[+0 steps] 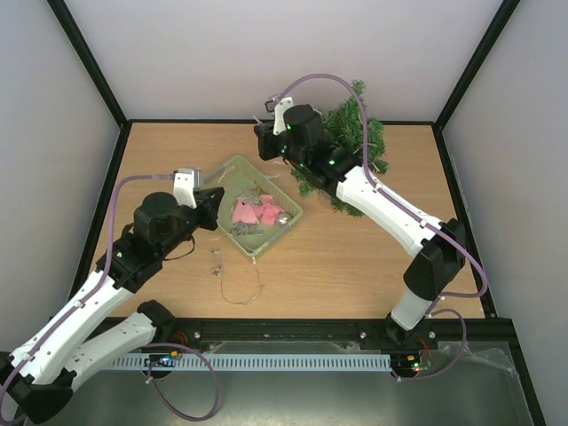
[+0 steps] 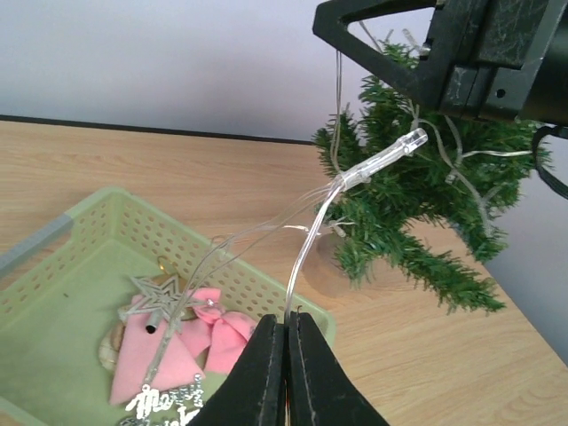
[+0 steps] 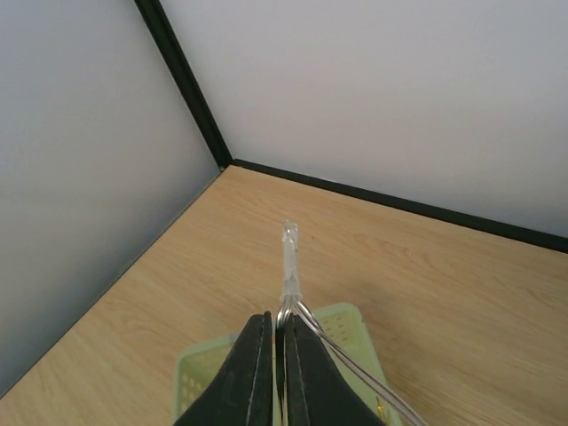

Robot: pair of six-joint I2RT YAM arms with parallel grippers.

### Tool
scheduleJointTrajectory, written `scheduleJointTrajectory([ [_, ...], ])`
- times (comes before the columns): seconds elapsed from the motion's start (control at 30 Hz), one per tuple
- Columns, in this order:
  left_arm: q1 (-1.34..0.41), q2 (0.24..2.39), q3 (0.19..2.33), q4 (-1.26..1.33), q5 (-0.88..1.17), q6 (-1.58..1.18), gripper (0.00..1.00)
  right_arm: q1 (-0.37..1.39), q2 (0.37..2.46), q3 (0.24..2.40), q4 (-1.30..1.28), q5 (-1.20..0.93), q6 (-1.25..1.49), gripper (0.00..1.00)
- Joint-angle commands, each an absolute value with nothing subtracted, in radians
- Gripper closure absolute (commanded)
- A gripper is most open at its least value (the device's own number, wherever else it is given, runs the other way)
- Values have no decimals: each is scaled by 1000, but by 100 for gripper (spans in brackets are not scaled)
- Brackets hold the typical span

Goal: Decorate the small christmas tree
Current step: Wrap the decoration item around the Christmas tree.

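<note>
The small christmas tree [image 1: 366, 133] stands toward the far right corner of the table [image 1: 355, 266], just right of the pale green basket [image 2: 84, 213] and partly hidden under the right arm in the top view. It looks light and easy to tip. Its wiry needle branches are springy and will bend and rebound rather than break, so I would steady it low on the trunk or by the base, not by a branch tip. A few loops of clear wire already lie across its branches in the left wrist view.

That wire is a string of tiny lights [image 2: 306, 240], thin, limp and slippery, and likely to snag on the needles. The left gripper [image 2: 285, 321] is pinched closed on it just below a clear bulb [image 2: 390, 153]. The right gripper [image 3: 277, 321] is likewise clamped on the wire, with another bulb poking out past its tips, above the basket. A slack length of wire [image 1: 240, 284] trails on the table toward the near edge.

In the basket lie pink bows [image 2: 182, 342], a silver star [image 2: 158, 297] and a silver script sign [image 2: 160, 404] reading "Merry". The rest of the sign is cut off. No brand marks are legible.
</note>
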State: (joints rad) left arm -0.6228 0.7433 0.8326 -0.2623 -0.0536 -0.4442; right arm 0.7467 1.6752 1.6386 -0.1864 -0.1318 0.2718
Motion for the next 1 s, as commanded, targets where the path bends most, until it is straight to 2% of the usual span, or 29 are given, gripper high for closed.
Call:
scheduleJointTrajectory([
  [0.0, -597, 773, 865, -283, -106, -419, 97, 753, 1715, 1706, -260, -43, 224, 95],
  [0.23, -462, 841, 950, -284, 11, -425, 98, 753, 1764, 1786, -347, 0, 198, 83],
  [0.5, -298, 931, 1042, -285, 133, -422, 97, 753, 1765, 1895, -554, -54, 193, 66],
  [0.7, -185, 1003, 1131, -272, 187, -396, 98, 753, 1732, 1913, -671, -145, 156, 66],
  [0.97, -131, 1093, 1300, -287, 222, -362, 97, 753, 1723, 1976, -808, -264, 121, 67],
])
